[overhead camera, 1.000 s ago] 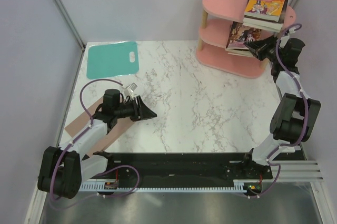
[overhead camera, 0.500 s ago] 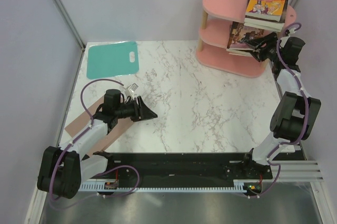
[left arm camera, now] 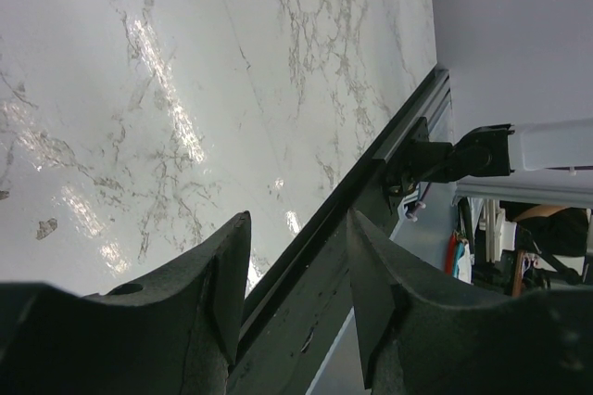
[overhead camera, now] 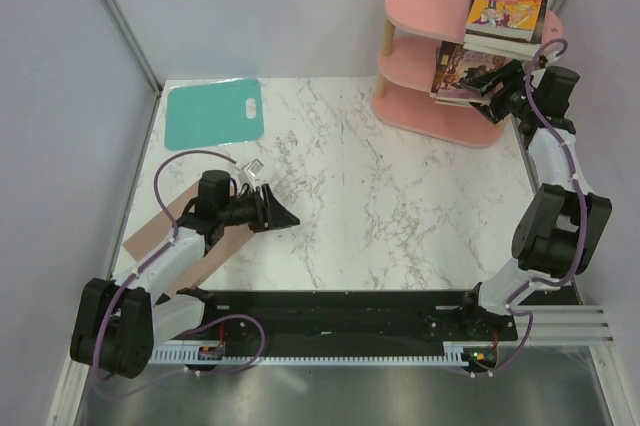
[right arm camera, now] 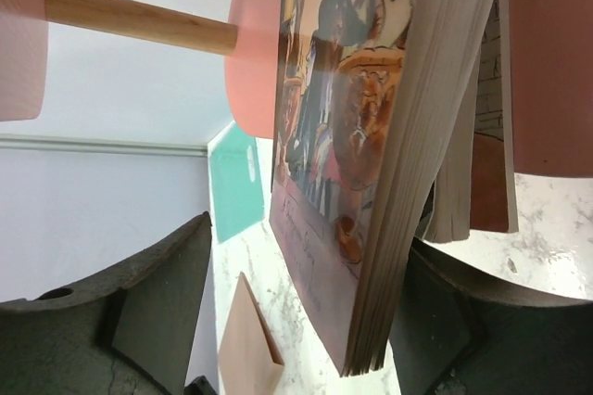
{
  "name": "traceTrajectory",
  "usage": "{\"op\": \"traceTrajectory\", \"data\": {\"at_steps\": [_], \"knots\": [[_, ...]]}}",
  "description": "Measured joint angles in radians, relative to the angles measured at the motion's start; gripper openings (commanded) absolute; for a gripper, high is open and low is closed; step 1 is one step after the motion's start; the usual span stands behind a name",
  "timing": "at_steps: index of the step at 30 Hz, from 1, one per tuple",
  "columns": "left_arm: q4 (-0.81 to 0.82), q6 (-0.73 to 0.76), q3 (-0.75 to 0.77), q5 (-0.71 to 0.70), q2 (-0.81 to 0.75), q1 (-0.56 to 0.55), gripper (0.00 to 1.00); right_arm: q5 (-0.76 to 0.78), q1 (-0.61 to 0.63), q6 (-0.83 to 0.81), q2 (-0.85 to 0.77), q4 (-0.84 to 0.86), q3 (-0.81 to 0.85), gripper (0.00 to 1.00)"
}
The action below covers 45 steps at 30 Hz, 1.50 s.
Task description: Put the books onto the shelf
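**Tight at the shelf [overhead camera: 420, 6], open tabletop [overhead camera: 400, 186] elsewhere**

From above, we see the right gripper [overhead camera: 486, 94] at the middle board's edge, with a book [overhead camera: 458, 66] just ahead and the Roald Dahl stack [overhead camera: 510, 1] above. The left gripper [overhead camera: 280, 214] faces bare tabletop.
Left wrist: half-open, empty.
Right wrist: fingers [right arm camera: 157, 293] spread wide, gripping nothing, the book between them; three books there.

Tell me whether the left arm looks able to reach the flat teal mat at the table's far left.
Probably yes: the left tool is open and empty, with only bare marble tabletop between it and the flat teal mat.
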Motion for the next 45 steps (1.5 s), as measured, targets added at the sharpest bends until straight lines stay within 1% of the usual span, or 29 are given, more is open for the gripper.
{"op": "traceTrajectory", "data": {"at_steps": [5, 12, 18, 21, 22, 24, 25, 29, 31, 38, 41, 45], "knots": [[-0.001, 0.0, -0.008, 0.0, 0.0, -0.002, 0.52, 0.039, 0.006, -0.079, -0.014, -0.103, 0.04, 0.78], [0.0, 0.0, -0.008, 0.0, 0.0, -0.002, 0.52, 0.074, 0.005, -0.137, -0.018, -0.206, 0.08, 0.78], [0.0, 0.0, -0.008, 0.0, 0.0, -0.003, 0.52, 0.124, 0.005, -0.177, -0.058, -0.279, 0.08, 0.75], [0.0, 0.0, -0.008, 0.0, 0.0, -0.003, 0.52, 0.146, 0.005, -0.195, -0.088, -0.292, 0.08, 0.64], [0.0, 0.0, -0.008, 0.0, 0.0, -0.003, 0.52, 0.152, 0.005, -0.199, -0.097, -0.296, 0.08, 0.55], [0.0, 0.0, -0.008, 0.0, 0.0, -0.003, 0.52, 0.163, 0.005, -0.21, -0.109, -0.302, 0.08, 0.49], [0.0, 0.0, -0.008, 0.0, 0.0, -0.003, 0.52, 0.169, 0.005, -0.213, -0.114, -0.306, 0.082, 0.4], [0.0, 0.0, -0.008, 0.0, 0.0, -0.003, 0.52, 0.187, 0.005, -0.222, -0.122, -0.316, 0.083, 0.29], [0.0, 0.0, -0.008, 0.0, 0.0, -0.006, 0.52, 0.195, 0.005, -0.224, -0.122, -0.319, 0.084, 0.27], [0.0, 0.0, -0.011, 0.0, 0.0, -0.008, 0.52, 0.205, 0.005, -0.225, -0.121, -0.318, 0.084, 0.25], [0.0, 0.0, -0.016, -0.005, 0.0, -0.011, 0.52, 0.209, 0.005, -0.225, -0.119, -0.317, 0.084, 0.25], [0.0, 0.0, -0.019, -0.006, 0.0, -0.011, 0.52, 0.217, 0.005, -0.226, -0.111, -0.31, 0.085, 0.27]]}}
